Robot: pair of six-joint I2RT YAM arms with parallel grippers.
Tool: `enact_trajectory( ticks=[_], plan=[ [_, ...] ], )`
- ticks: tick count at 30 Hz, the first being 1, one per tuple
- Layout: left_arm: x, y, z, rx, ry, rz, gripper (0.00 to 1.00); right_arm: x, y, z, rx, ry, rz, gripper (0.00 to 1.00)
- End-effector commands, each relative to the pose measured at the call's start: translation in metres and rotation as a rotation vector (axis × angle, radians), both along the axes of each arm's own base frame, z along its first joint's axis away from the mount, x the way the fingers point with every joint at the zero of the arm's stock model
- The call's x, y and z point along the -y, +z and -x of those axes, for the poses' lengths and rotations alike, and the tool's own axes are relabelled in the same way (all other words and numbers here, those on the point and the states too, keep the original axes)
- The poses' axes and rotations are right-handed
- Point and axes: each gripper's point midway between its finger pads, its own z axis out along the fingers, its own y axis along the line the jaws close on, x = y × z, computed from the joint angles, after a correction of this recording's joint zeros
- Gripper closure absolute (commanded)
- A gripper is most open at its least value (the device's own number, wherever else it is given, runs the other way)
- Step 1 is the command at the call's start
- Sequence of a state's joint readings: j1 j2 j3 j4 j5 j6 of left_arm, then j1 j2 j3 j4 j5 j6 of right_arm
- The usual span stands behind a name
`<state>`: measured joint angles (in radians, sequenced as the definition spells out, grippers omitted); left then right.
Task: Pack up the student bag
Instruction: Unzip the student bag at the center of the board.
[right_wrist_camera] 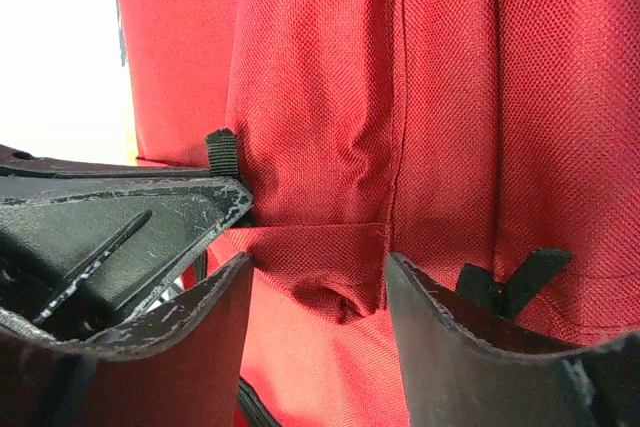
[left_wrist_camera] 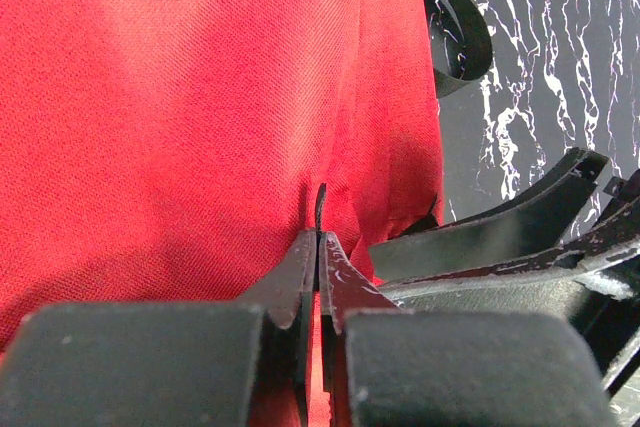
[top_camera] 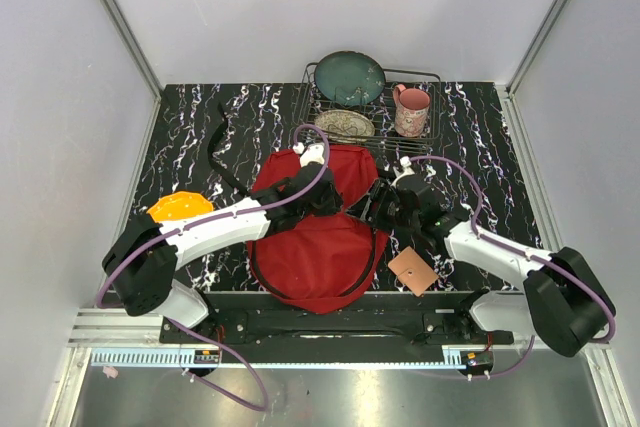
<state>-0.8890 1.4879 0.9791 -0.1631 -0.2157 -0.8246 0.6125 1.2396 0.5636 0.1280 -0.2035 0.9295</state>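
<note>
Where the arms are bolted at the near edge of the bench (top_camera: 190, 147), we record a tan square (top_camera: 412, 270) lying flat beside the right arm and an orange piece (top_camera: 180, 206) beside the left arm. Just beyond, in the middle of the bench, lies the student bag (top_camera: 315, 252). It is soft red woven cloth with black zipper trim curving round its near end, stitched seams and small black webbing tabs. One black strap (top_camera: 218, 152) trails over the bench on the left arm's side.

The left tool (left_wrist_camera: 318, 242) is closed tight against the bag's cloth, with a thin black tab of the bag pinched between its tips. The right tool (right_wrist_camera: 318, 265) stands part open at the bag's right side, a fold of red cloth between its fingers. We cannot tell whether they press it.

At the far edge a wire rack (top_camera: 308, 87) holds a teal plate (top_camera: 349, 77), a speckled plate (top_camera: 344, 125) and a pink mug (top_camera: 411, 110), whose print is too small for us to read.
</note>
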Motion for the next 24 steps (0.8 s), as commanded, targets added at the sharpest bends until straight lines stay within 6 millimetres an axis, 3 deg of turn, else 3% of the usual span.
enact_trajectory(
  ticks=[1,4,6,10,13,24],
  plan=[
    [0.012,0.021,-0.008,0.043,-0.006,0.062,1.00,-0.004,0.010,-0.008,0.047,0.028,0.023,0.37],
    [0.013,0.021,-0.008,0.042,-0.010,0.063,1.00,-0.005,0.006,-0.009,0.044,0.043,0.043,0.40],
    [0.013,0.022,-0.008,0.043,-0.009,0.068,1.00,-0.006,0.004,-0.009,0.040,0.056,0.054,0.49],
    [0.013,0.021,-0.008,0.041,-0.009,0.073,1.00,-0.010,0.004,-0.007,0.040,0.081,0.042,0.81],
    [0.013,0.020,-0.007,0.039,-0.007,0.071,1.00,-0.009,0.004,-0.007,0.035,0.060,0.026,1.00],
    [0.002,0.011,-0.006,0.033,0.012,0.050,1.00,0.022,0.010,-0.010,0.083,-0.063,0.116,1.00]
  ],
)
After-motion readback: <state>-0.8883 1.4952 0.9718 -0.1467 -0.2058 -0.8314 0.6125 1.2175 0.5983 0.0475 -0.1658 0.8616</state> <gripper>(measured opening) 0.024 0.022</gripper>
